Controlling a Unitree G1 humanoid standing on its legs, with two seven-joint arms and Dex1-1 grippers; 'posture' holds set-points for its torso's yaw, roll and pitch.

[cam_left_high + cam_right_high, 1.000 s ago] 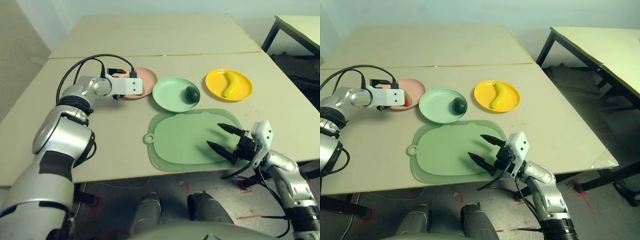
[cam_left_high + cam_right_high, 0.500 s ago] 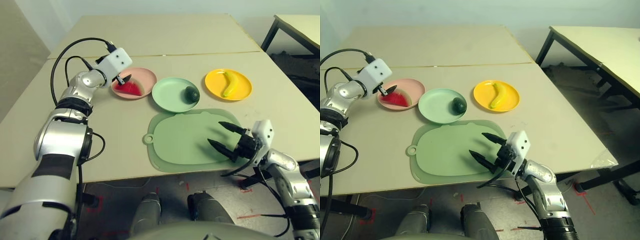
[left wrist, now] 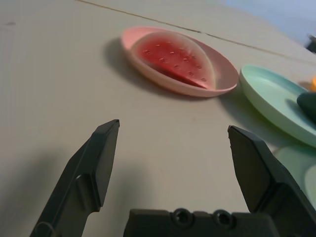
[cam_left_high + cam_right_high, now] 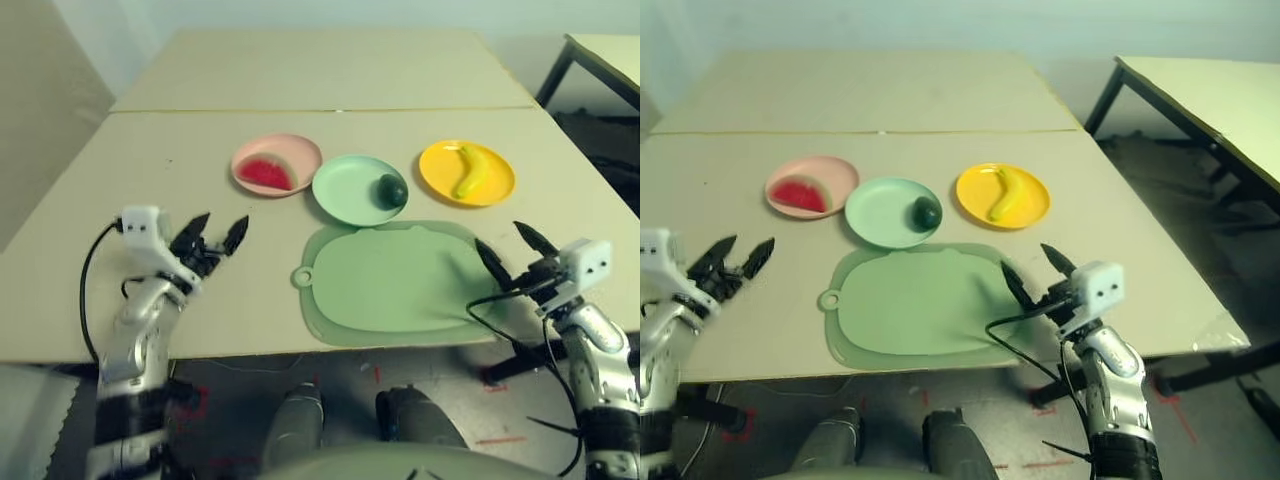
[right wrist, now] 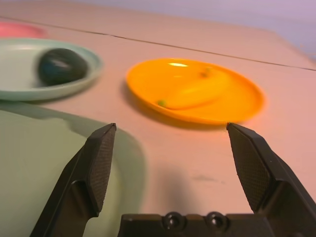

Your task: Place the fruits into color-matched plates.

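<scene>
Three fruits are lying in matching plates — watermelon in pink, avocado in green, banana in yellow — so both tools, fingers spread apart and empty, are best resting near the worktop edge.

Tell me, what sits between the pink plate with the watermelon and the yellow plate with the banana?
The mint green plate with the avocado sits between the pink plate and the yellow plate, as the left eye view shows.
</scene>
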